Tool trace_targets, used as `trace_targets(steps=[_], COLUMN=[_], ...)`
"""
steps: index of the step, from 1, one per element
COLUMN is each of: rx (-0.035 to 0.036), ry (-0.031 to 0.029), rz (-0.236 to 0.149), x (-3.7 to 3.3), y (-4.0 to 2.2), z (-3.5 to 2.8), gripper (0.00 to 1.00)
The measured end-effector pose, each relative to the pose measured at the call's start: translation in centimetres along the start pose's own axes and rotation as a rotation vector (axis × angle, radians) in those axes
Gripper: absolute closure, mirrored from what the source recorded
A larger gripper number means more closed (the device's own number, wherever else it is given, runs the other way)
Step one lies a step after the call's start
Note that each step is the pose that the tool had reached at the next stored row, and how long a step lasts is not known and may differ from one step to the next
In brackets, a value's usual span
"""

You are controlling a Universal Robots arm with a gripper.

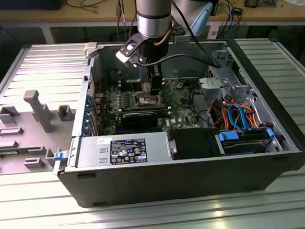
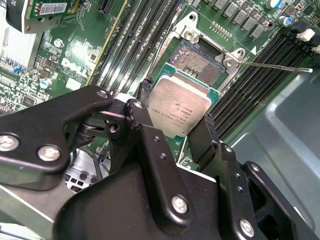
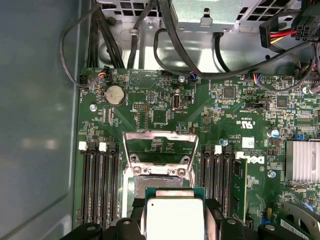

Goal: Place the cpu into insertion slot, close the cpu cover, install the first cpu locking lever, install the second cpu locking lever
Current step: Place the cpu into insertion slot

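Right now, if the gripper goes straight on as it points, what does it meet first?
Probably the open insertion slot; the cpu in the gripper would touch it first. Depth unclear.

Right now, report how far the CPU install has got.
Nothing is finished yet. In hand: the gripper is shut on the cpu, holding it close by the insertion slot, whose contact field lies bare. The cpu cover stands flipped open in the first wrist view, and one locking lever sticks out free in the second wrist view. Left: seating the chip, closing the cover, both levers.
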State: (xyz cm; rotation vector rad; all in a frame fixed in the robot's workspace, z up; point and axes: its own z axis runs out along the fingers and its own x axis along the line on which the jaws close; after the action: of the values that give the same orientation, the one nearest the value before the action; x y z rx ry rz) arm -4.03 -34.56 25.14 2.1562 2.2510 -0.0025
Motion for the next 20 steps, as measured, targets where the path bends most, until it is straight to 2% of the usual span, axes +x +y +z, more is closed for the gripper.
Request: trace_targets(steps=[7, 20], rx=[0.0001, 0.0001], ry=[-0.0002, -0.0002], rz=[0.0, 0.0], x=[0.0, 0.01], y=[-0.01, -0.03], z=[0.4, 0.74], gripper=[0.45, 0.45])
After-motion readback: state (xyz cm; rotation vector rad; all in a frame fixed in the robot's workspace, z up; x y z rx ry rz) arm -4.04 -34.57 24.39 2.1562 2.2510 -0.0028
